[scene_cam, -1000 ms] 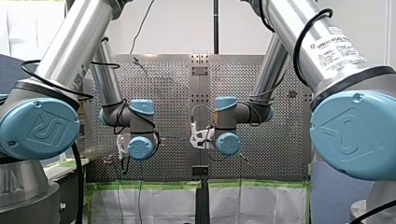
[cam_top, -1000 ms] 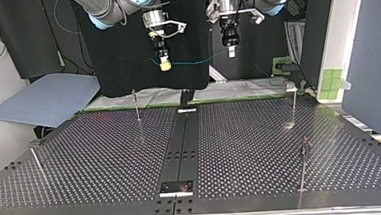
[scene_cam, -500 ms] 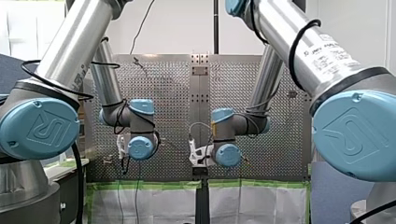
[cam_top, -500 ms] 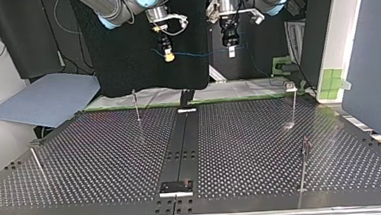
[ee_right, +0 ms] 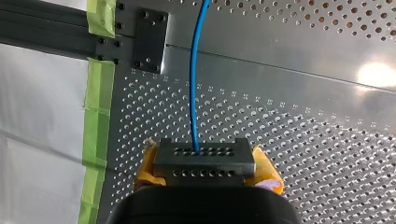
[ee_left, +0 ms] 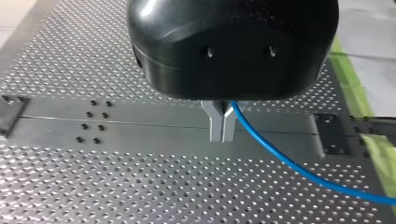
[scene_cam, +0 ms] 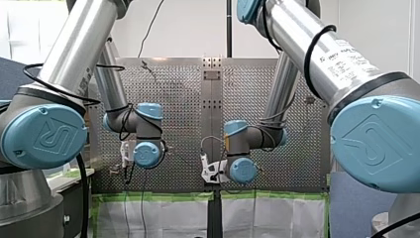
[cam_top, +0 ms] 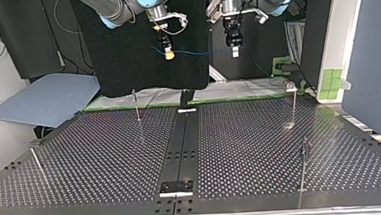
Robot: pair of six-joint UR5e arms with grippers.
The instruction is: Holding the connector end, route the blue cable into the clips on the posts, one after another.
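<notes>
The perforated desk (cam_top: pixel 106 157) fills the top view, and both arms come in over its far edge. My right arm (scene_cam: pixel 317 54) has shifted most. Its wrist sits lower in the front view than a second ago, and my right gripper (cam_top: pixel 167 53) sits higher in the top view and a little nearer my left gripper (cam_top: pixel 234 47). My left arm (scene_cam: pixel 74 54) has barely moved, its gripper only slightly further right in the top view. Four thin posts (cam_top: pixel 136 105) stand on the desk where they stood before, well apart from both grippers. The blue cable (cam_top: pixel 200 52) hangs in the air between the two grippers. It now runs almost level where earlier it sagged toward the yellow-padded one. In the left wrist view my left gripper (ee_left: pixel 222 137) has its metal fingers (ee_left: pixel 215 123) pressed together on the blue cable (ee_left: pixel 299 170), which leaves them sideways over the desk. In the right wrist view my right gripper (ee_right: pixel 205 163) clamps its yellow pads (ee_right: pixel 268 175) on the dark connector (ee_right: pixel 204 156), and the cable (ee_right: pixel 194 84) runs straight ahead from it.
</notes>
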